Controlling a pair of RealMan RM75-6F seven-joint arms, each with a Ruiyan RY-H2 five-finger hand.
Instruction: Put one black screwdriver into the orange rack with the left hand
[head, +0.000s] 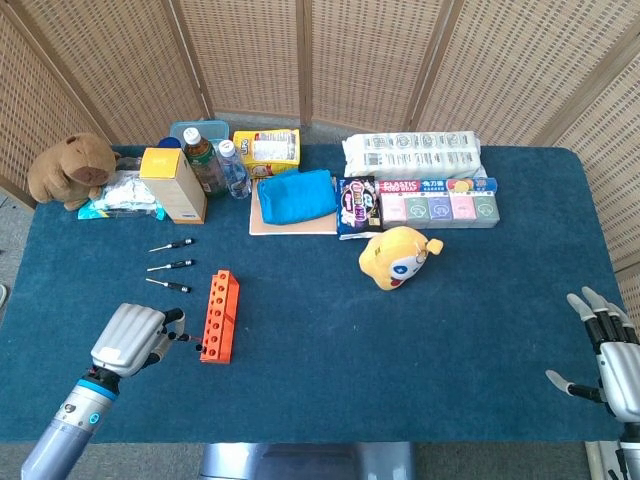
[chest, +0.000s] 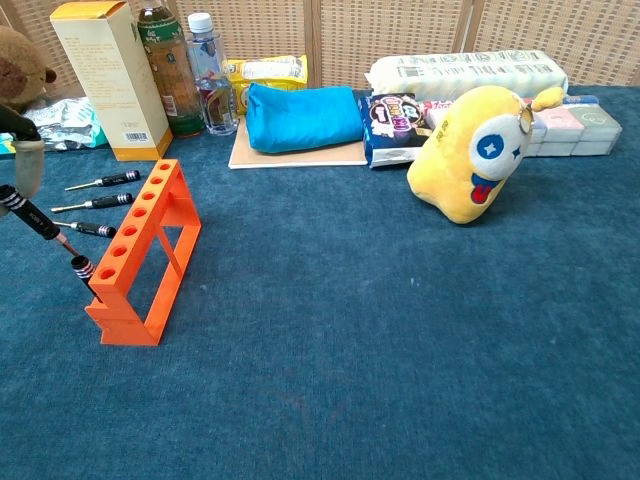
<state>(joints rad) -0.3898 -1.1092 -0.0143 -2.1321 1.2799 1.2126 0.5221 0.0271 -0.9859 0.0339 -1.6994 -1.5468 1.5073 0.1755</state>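
Note:
The orange rack (head: 217, 316) (chest: 146, 247) stands left of centre, one black-handled screwdriver (chest: 82, 268) upright in its near-end hole. My left hand (head: 130, 338) is just left of the rack's near end and pinches a black screwdriver (chest: 28, 213). That tool slants down to the right, its tip close to the handle standing in the rack. Only a fingertip of this hand (chest: 24, 152) shows in the chest view. Three more black screwdrivers (head: 170, 265) (chest: 96, 203) lie on the cloth left of the rack. My right hand (head: 610, 352) hovers open at the table's front right corner.
A yellow plush toy (head: 398, 257) sits right of centre. Along the back stand a yellow box (head: 173, 185), bottles (head: 204, 160), a blue pouch (head: 296, 196), snack packs (head: 437, 205) and a brown plush (head: 72, 170). The blue table (head: 330, 380) has bare cloth in front.

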